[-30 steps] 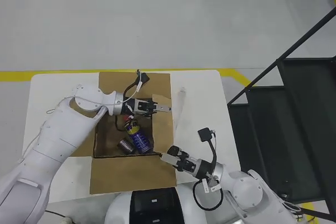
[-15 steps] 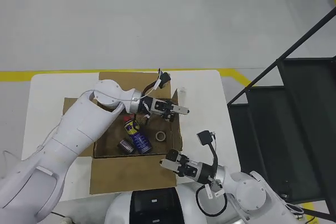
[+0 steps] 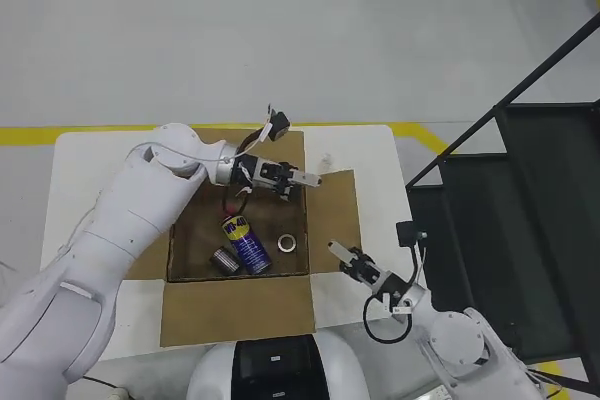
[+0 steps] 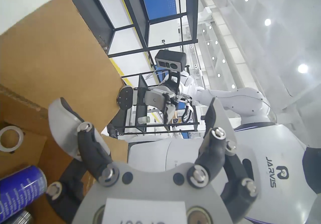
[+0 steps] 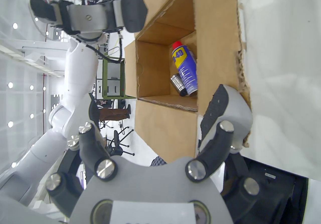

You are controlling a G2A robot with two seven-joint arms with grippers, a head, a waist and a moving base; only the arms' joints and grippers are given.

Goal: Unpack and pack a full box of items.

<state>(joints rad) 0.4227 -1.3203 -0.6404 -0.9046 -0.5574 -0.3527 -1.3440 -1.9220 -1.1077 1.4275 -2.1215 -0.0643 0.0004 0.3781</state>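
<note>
A: Where's the box (image 3: 235, 310)?
B: Mid-table, open, can (image 3: 244, 245) inside.
A: And the grippers?
B: Left gripper (image 3: 310, 181) at its 1 o'clock, right gripper (image 3: 342, 250) at 4 o'clock; both jaws apart, empty.

The left pincer (image 3: 308, 181) and right pincer (image 3: 337, 248) are both spread wide, holding nothing.

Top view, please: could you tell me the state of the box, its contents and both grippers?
box: open, flaps out.
spray can: on its side in the box, cap on.
metal cylinder: on its side beside the spray can.
ring: flat on the box floor.
left gripper: jaws open, empty.
right gripper: jaws open, empty.
</note>
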